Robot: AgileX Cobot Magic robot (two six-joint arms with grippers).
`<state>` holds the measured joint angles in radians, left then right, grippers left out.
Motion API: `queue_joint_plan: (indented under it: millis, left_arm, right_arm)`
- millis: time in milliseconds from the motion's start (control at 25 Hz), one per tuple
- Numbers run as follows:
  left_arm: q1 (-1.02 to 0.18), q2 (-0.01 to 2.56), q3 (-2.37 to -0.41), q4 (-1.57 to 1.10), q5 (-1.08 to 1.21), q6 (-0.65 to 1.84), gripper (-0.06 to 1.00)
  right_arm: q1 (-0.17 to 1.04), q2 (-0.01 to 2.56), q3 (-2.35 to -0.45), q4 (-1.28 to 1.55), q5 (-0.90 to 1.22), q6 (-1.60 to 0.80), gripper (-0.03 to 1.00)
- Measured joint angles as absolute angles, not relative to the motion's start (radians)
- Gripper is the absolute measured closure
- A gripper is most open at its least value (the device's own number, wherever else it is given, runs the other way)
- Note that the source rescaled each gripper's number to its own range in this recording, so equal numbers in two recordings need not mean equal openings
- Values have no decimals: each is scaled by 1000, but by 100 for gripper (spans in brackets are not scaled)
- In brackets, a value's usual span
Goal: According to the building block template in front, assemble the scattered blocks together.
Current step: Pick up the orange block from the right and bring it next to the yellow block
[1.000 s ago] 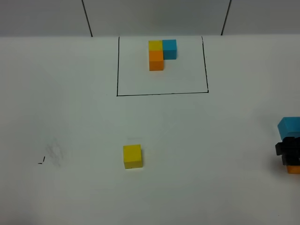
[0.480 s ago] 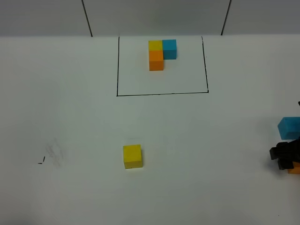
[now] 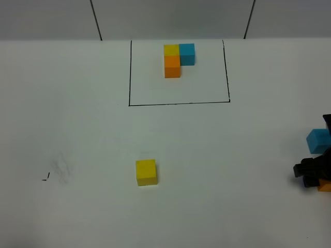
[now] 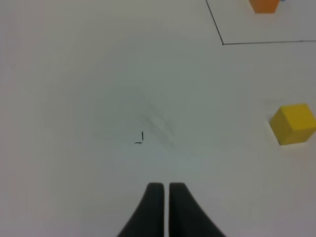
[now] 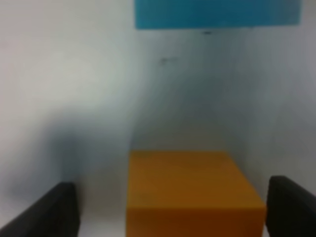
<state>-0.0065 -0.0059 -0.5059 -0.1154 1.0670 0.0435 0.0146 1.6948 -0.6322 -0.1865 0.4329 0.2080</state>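
Note:
The building block template (image 3: 178, 58), an L of yellow, blue and orange cubes, sits inside a black outline at the back. Of the scattered blocks, the yellow cube (image 3: 146, 172) (image 4: 293, 123) lies alone in the middle of the table. The light blue cube (image 3: 319, 140) (image 5: 217, 12) and the orange cube (image 3: 325, 186) (image 5: 192, 190) lie at the right edge. My right gripper (image 3: 310, 173) (image 5: 173, 212) is open and low over the orange cube, a finger on each side, with gaps to its faces. My left gripper (image 4: 163, 197) is shut and empty, over bare table left of the yellow cube.
A small black pen mark (image 3: 45, 178) (image 4: 139, 138) and a faint smudge lie on the white table at the left. The outline's near line (image 3: 178, 103) runs between the template and the yellow cube. Two dark seams cross the back wall.
The right gripper has shifted toward the table's near edge and slightly left, covering a little more of the light blue cube. Nothing else has moved.

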Motion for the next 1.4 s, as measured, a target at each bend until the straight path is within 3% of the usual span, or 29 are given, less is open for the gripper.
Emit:
queue_joint_plan:
  millis: [120,240,920,1400]
  left_arm:
    - [-6,-6,-506,-115,1067,44,94]
    - [-6,-6,-506,-115,1067,44,94]
    - [-6,-6,-506,-115,1067,44,94]
    - [-6,-6,-506,-115,1067,44,94]
  right_arm:
    - [15,1701,-632,-187,427,208,22]
    - [15,1702,-632,-187,425,209,44]
    - [15,1691,-632,-189,424,208,44]
    - [15,1505,-631,-143,507,153,44]
